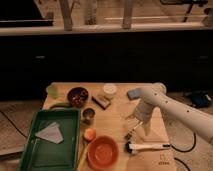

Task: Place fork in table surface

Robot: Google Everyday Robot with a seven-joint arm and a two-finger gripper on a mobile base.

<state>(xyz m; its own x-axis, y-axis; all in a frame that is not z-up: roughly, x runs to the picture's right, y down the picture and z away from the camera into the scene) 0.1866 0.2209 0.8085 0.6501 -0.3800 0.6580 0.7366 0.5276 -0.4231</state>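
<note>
The fork is a small slim utensil with a darker head end. It lies slanted on or just over the light tan table surface, right of the orange bowl. My gripper points down on the white arm that reaches in from the right. It sits directly over the fork's upper end. I cannot tell whether it touches the fork.
A longer white-handled tool with a black end lies just below the fork. A green tray holding a pale napkin is at the left. A metal cup, dark bowl, brown box, white cup and grey sponge stand behind.
</note>
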